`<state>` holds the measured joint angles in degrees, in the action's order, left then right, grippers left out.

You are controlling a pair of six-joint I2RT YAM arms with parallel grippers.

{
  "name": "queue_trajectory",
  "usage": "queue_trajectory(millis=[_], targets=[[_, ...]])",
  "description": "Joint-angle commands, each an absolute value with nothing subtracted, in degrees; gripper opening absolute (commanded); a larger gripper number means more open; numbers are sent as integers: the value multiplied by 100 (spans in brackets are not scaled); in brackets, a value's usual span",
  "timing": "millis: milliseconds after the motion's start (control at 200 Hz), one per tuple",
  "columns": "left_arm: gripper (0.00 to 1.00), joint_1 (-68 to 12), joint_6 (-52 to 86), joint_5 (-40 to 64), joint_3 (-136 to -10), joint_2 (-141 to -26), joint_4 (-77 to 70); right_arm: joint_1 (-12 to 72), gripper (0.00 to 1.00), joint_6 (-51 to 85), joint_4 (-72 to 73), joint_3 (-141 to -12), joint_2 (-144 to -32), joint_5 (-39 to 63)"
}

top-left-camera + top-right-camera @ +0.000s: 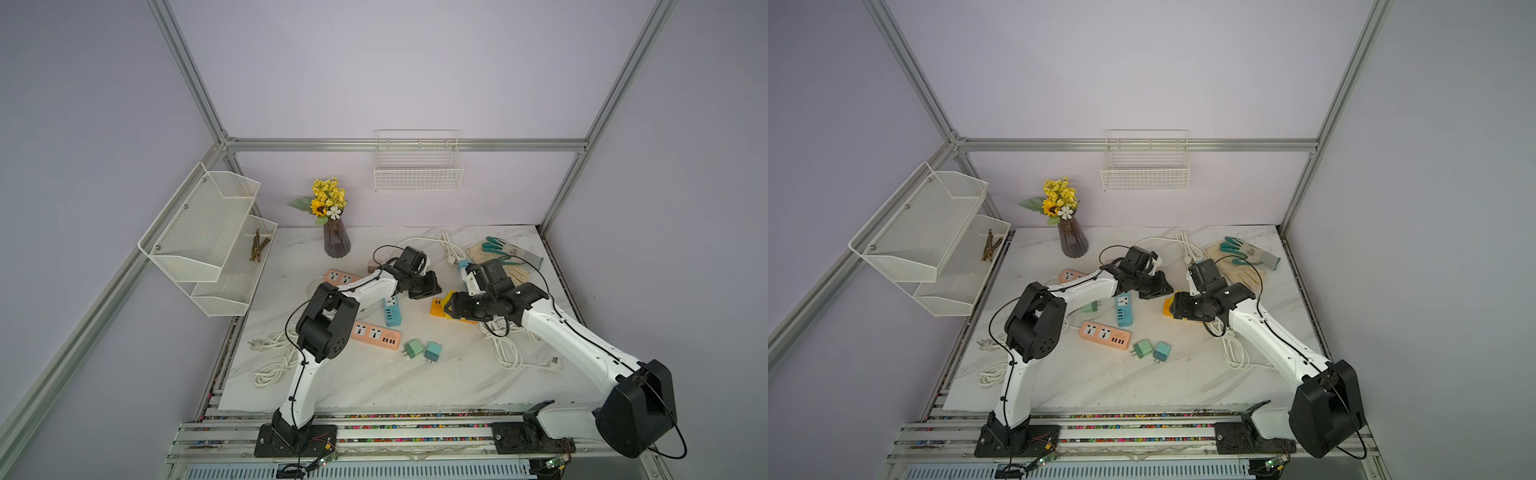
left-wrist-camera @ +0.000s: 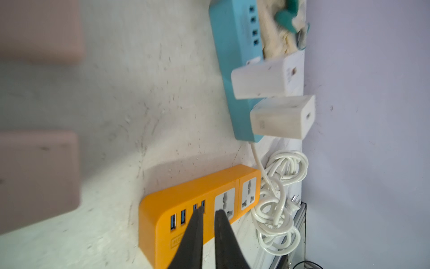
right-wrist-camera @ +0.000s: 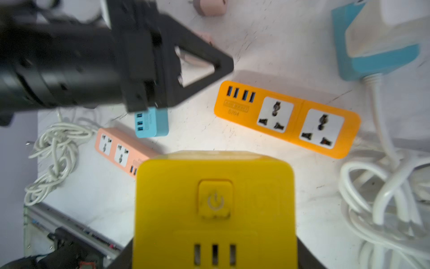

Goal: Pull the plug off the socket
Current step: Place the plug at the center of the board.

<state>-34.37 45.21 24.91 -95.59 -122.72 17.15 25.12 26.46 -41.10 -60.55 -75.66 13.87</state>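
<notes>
right gripper (image 1: 454, 306) is clamped on the yellow plug block (image 3: 214, 186), one jaw on each side. it holds the block raised close to the orange power strip (image 3: 287, 118) and clear of it. both sockets on that strip stand empty, so i judge the pull itself done, and the step in hand is carrying the block away. the next move calls for a bare patch of table (image 3: 267, 46) away from the strip and from the white cable coil (image 2: 277, 209) at its socket end, a gentle lowering, then letting go. the block is near cubic, with no real long axis. its power-button face looks toward the wrist, and its prongs are hidden, so i cannot tell which way they point. the strip's long axis runs from usb end to socket end. left gripper (image 2: 209, 212) hovers at the usb end, jaws slightly parted, holding nothing.
</notes>
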Motion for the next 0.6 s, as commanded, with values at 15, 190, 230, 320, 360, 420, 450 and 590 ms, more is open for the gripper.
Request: queue_trajectory(millis=[15,190,230,320,360,420,450,590], targets=[[21,-3095,4048,2090,-9434,-11243,1691,2487,0,2780,-3281,-5709,-7321,2571],[40,-2765,3378,1359,-8764,-10210,1790,2602,0,3429,-2025,-5139,-7583,3382],[44,-2706,3230,1215,-8630,-9982,1841,2668,0,3515,-1867,-5096,-7661,3285],[58,-2591,2927,861,-8351,-9503,1995,2756,0,3756,-1420,-4977,-7793,3055],[64,-2555,2803,692,-8229,-9306,2050,2776,3,3885,-1170,-4895,-7826,2939],[76,-2519,2608,432,-8011,-9031,2055,2827,6,4064,-849,-4772,-7887,2752],[83,-2495,2529,320,-7894,-8913,2043,2859,6,4127,-760,-4736,-7935,2638],[100,-2369,2301,-73,-7514,-8451,2185,3000,9,4339,-365,-4641,-8244,2416]])
